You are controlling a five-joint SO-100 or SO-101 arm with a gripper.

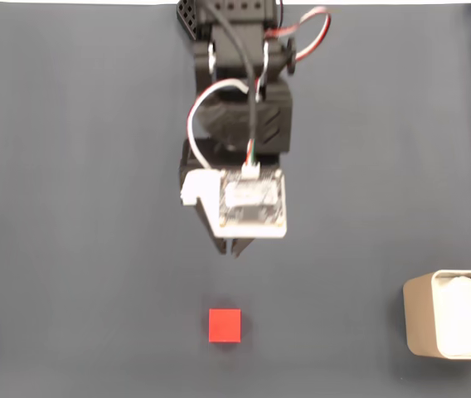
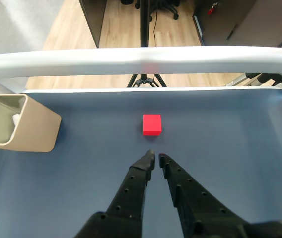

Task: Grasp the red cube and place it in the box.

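Fixed view, surroundings: a dark blue-grey table cover (image 1: pixel 70 207) lies bare between the things; the black arm (image 1: pixel 244 99) reaches down from the top edge, with red and white cables looped on it and a white circuit board (image 1: pixel 252 203) mounted above the fingers
Fixed view, box: the beige box (image 1: pixel 418 319) sits at the right edge, partly cut off, with white lumpy padding (image 1: pixel 465 319) inside
Fixed view, cube: the red cube (image 1: pixel 225 325) lies flat on the cover, below the gripper (image 1: pixel 234 249) and apart from it, well left of the box
Wrist view, surroundings: a pale rail (image 2: pixel 141 59) crosses above the table's far edge; beyond it, wooden floor and a tripod's legs (image 2: pixel 146 79)
Wrist view, box: the box (image 2: pixel 34 126) stands at the left, its opening turned sideways to the camera
Wrist view, gripper: the gripper (image 2: pixel 155 157) holds nothing, its black fingertips nearly together with a narrow gap
Wrist view, cube: the cube (image 2: pixel 152 124) lies straight ahead of the tips, near but not touching, with nothing between
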